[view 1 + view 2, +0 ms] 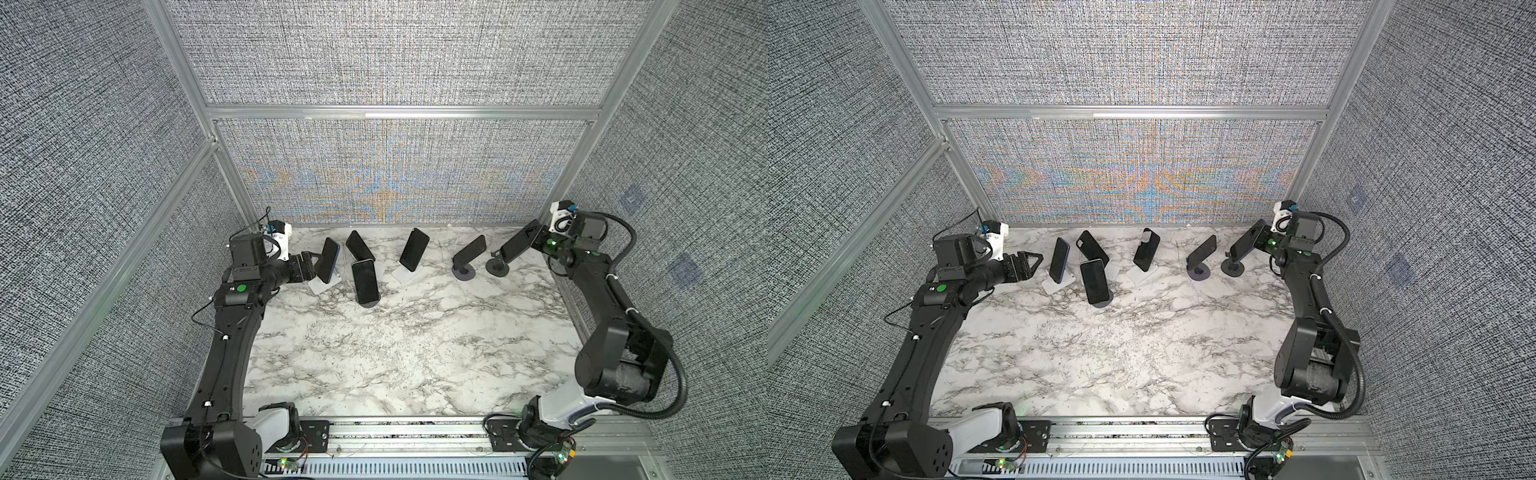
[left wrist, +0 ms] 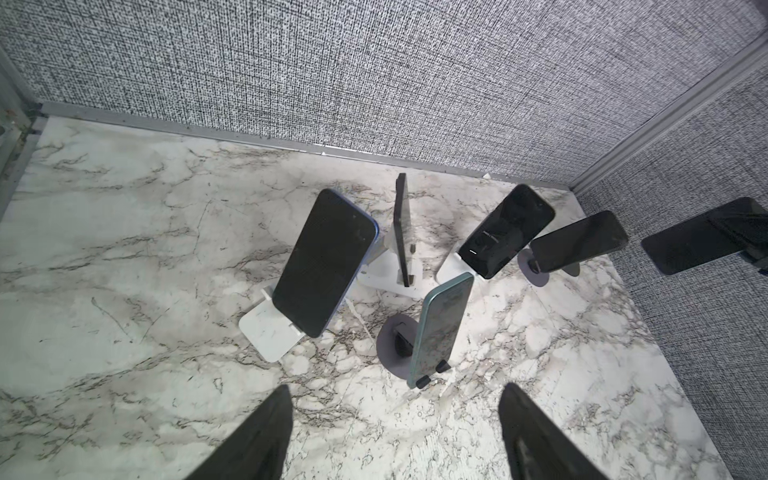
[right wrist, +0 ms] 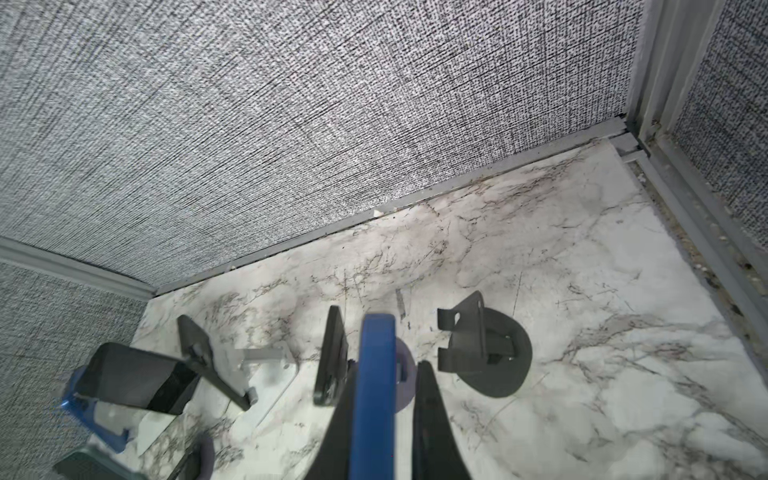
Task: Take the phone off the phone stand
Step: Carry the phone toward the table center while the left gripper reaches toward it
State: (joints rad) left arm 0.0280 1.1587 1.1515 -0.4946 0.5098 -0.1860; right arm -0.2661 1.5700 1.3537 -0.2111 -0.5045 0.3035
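Observation:
My right gripper (image 3: 388,365) is shut on a blue-edged phone (image 3: 376,374), held tilted in the air at the back right in both top views (image 1: 519,245) (image 1: 1246,245). Just under it stands the black phone stand (image 3: 484,349) (image 1: 497,268) with its cradle bare. My left gripper (image 2: 395,388) (image 1: 1034,261) is open with nothing between its fingers. It hovers just left of a blue-rimmed phone (image 2: 328,257) (image 1: 328,259) that leans on a white stand (image 2: 270,332), apart from it.
Other phones on stands form a row along the back: a dark one (image 1: 360,245), one on a grey round base (image 1: 365,282), one on a white stand (image 1: 414,248), one on a grey disc (image 1: 469,251). Fabric walls close in behind and at both sides.

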